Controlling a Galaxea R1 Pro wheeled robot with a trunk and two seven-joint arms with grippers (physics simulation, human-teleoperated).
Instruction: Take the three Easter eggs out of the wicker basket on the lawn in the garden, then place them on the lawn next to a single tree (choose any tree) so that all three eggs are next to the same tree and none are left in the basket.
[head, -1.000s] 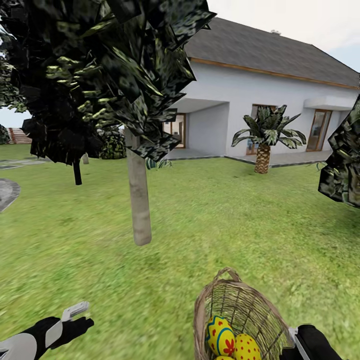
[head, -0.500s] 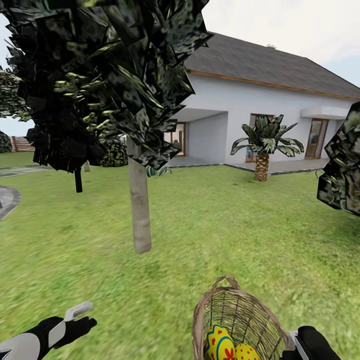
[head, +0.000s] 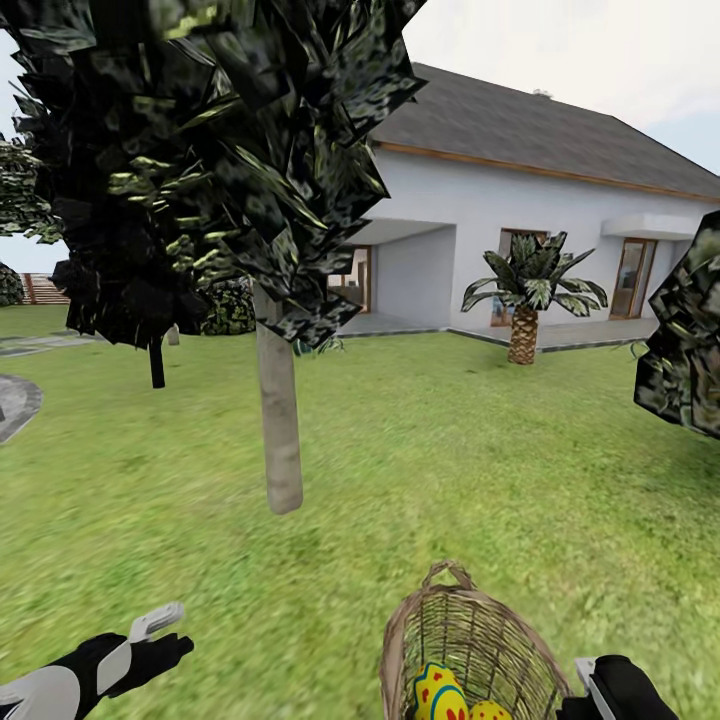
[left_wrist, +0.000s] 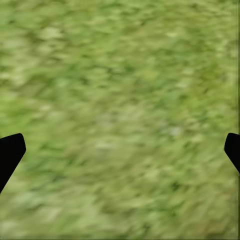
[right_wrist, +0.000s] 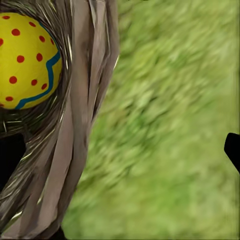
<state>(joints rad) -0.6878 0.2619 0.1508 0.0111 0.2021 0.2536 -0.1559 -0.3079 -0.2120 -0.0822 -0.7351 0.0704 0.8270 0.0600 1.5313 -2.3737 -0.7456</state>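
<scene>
Nothing is laid out yet: at least two Easter eggs (head: 437, 693) sit in the wicker basket (head: 470, 640) near my right gripper (head: 612, 690), fingers unreadable; my left gripper (left_wrist: 120, 150), spread and empty, hangs over lawn (head: 450, 470), the tree (head: 279, 420) just beyond.

I'm in a home garden. A mown lawn (head: 450, 450) runs up to a white house (head: 520, 210) with a grey roof, with a tree (head: 278, 420) and a short palm (head: 524, 290) on the grass.

Rough woven wicker basket (head: 470, 640), glossy eggs (head: 440, 692)
</scene>
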